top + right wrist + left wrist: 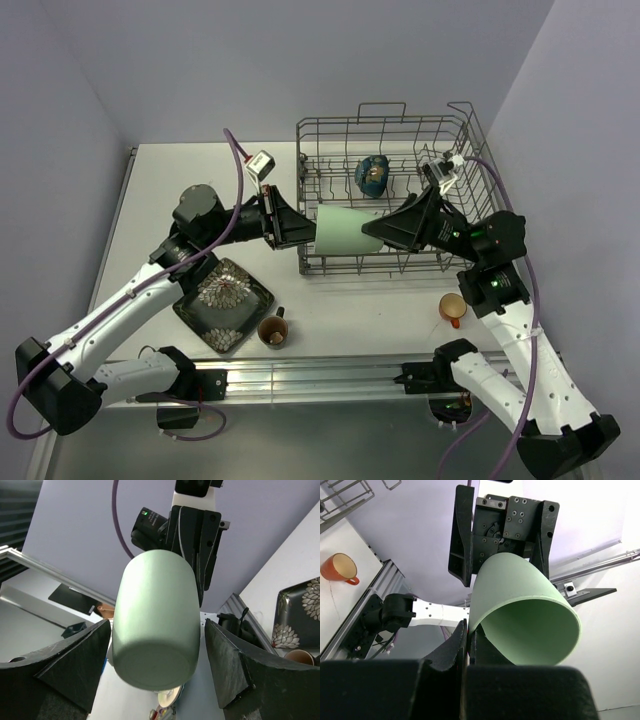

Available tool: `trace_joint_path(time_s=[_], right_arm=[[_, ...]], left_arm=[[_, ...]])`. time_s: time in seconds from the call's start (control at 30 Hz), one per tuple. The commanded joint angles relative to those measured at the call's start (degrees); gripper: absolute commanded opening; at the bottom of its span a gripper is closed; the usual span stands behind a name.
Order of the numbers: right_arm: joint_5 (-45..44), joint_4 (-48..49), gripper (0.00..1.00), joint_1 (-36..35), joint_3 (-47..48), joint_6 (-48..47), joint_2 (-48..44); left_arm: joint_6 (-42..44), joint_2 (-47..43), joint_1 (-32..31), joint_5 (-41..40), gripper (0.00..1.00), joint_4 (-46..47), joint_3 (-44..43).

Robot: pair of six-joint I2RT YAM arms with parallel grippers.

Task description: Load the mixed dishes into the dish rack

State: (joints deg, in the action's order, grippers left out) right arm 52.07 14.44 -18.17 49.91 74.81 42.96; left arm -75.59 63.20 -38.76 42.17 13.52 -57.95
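While in the left gripper [468, 632], pale green cup [342, 232] inside splayed right gripper [156, 657]

Left arm [105, 315] and right arm [520, 350] are showing white links, black joints, purple cables [237, 185]; right claw [502, 577] is showing screws.

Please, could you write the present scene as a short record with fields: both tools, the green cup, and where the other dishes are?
left tool: shut on the rim of the pale green cup, which lies sideways in the air
right tool: open, one finger on each side of the cup's base, not closed on it
dish rack: dark bowl inside
table: square plate, brown cup, orange cup
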Motion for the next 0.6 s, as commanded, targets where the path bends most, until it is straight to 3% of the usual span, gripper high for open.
trace_joint_path(time_s=[0.0,0.17,0.23,0.27,0.43,0.47,0.53,0.57], right_arm=[[-0.9,-0.5,0.82,-0.7,3.5,-2.7,0.8],[-0.4,1.0,0.70,-1.2,3.3,-2.1,1.5],[0.0,1.3,0.56,-1.2,3.1,-2.0,1.7],[0.0,1.6,0.44,-1.2,2.9,-1.9,1.7],[1.1,3.3,0.09,-1.3,1.8,-0.7,1.3],[1.1,3.1,0.00,-1.2,1.7,-0.9,1.3],[0.6,2.2,0.00,-1.2,1.9,-1.8,0.8],[0.5,1.1,0.00,-1.2,2.2,-2.3,0.7]], left_arm=[[1.9,0.1,0.1,-0.2,0.00,0.4,-1.6],[2.4,0.3,0.1,0.0,0.00,-0.3,-1.6],[2.2,0.4,0.0,0.2,0.05,-0.2,-1.6],[2.2,0.6,0.1,0.2,0.14,-0.2,-1.6],[1.8,1.3,0.1,0.1,0.29,0.1,-1.5],[1.9,1.8,0.2,0.2,0.43,0.1,-1.6],[1.9,2.1,0.1,0.4,0.60,0.1,-1.9],[2.5,2.0,0.2,0.2,0.75,-0.5,-1.9]])
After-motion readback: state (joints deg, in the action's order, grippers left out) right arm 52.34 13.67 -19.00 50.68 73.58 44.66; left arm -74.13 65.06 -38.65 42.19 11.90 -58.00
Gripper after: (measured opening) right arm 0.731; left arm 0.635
